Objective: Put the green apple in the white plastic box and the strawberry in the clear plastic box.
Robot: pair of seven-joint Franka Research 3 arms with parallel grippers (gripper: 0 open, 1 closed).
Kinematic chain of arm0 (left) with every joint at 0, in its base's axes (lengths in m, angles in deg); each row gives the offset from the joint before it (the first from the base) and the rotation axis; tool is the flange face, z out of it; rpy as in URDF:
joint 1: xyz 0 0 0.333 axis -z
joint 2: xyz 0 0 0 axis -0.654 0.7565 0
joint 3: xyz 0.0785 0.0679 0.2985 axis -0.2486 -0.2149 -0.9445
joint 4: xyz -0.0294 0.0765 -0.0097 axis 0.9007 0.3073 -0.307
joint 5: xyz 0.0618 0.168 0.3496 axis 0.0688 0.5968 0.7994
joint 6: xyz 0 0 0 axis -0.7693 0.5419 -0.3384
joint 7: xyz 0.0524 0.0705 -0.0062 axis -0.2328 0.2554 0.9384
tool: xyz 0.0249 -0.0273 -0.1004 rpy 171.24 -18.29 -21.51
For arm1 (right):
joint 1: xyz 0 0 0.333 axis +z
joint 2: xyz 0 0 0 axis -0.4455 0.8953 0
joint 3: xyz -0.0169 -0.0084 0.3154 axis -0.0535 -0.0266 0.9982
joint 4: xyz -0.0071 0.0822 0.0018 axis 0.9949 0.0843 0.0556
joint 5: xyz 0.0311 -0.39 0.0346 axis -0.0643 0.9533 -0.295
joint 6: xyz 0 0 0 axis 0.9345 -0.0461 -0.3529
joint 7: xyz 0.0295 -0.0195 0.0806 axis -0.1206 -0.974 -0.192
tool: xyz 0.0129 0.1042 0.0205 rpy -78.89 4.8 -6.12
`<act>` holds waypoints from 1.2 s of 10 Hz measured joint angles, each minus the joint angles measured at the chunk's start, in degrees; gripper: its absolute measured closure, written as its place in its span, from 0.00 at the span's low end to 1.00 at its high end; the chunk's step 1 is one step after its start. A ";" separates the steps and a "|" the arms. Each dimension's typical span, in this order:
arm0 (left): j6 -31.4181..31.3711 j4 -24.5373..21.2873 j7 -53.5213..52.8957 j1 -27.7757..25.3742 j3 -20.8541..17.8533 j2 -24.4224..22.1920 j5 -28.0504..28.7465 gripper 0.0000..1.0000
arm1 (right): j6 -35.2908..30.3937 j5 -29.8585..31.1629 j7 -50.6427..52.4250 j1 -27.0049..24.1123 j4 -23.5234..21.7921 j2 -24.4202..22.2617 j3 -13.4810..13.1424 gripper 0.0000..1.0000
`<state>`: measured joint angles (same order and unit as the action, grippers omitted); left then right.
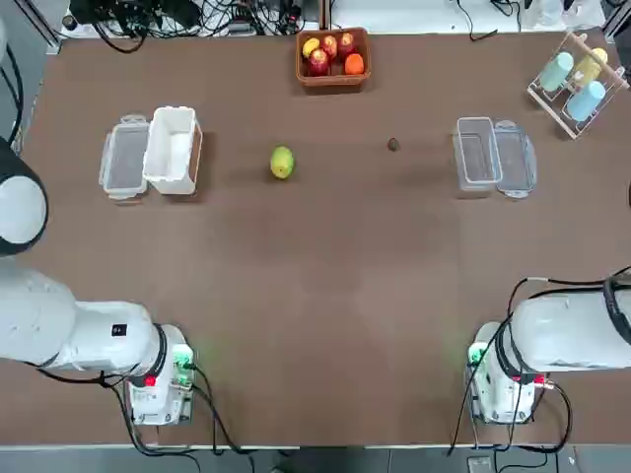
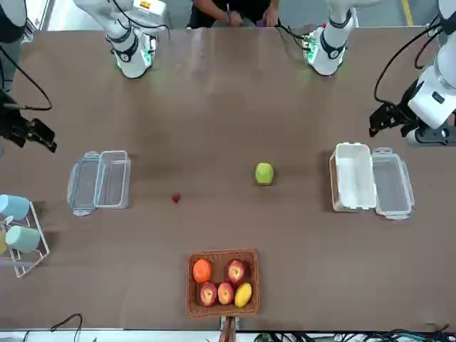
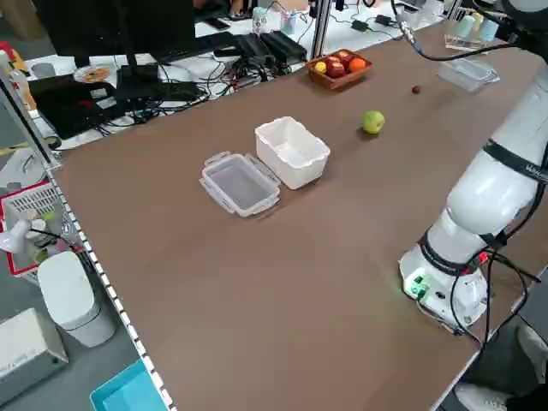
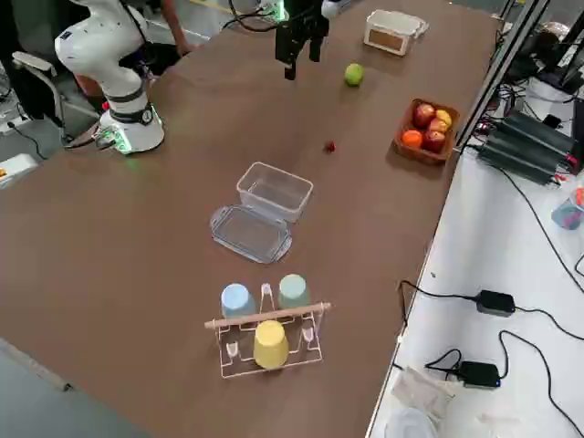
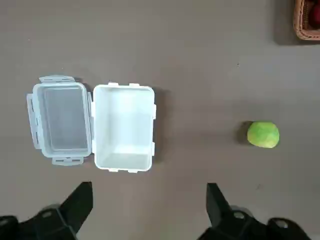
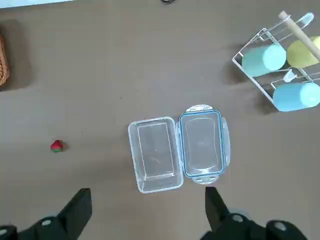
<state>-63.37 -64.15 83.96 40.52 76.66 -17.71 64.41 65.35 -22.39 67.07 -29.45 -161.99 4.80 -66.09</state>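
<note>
- Two grippers, left gripper [image 5: 147, 200] and right gripper [image 6: 145, 205], hang above the table, fingers spread wide, holding nothing.
- Green apple [image 1: 282, 163]: on the table, between the white plastic box [image 1: 172, 149] and strawberry [image 1: 392, 145].
- Clear plastic box [image 1: 475, 153]: open and upright; its lid [image 1: 517, 158] lies just beside it.

left gripper [image 5: 145, 212] cropped, strawberry [image 1: 392, 145] tiny
</note>
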 joint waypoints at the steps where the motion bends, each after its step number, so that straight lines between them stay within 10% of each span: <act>1: 0.00 0.00 0.00 0.06 0.01 0.01 0.00 0.00 | 0.00 0.00 0.00 0.00 -0.01 0.00 0.00 0.00; 7: -1.95 -0.03 6.06 0.77 2.15 2.65 -0.02 0.00 | 0.02 -0.09 -0.40 0.64 -0.11 0.00 0.07 0.00; 12: -7.47 -0.89 21.00 7.33 7.77 10.28 1.68 0.00 | 9.38 -0.57 -25.48 11.05 -3.03 3.76 0.38 0.00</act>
<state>-70.84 -65.04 104.96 47.85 84.43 -7.44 66.09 74.73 -22.95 41.58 -18.40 -165.02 8.55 -65.70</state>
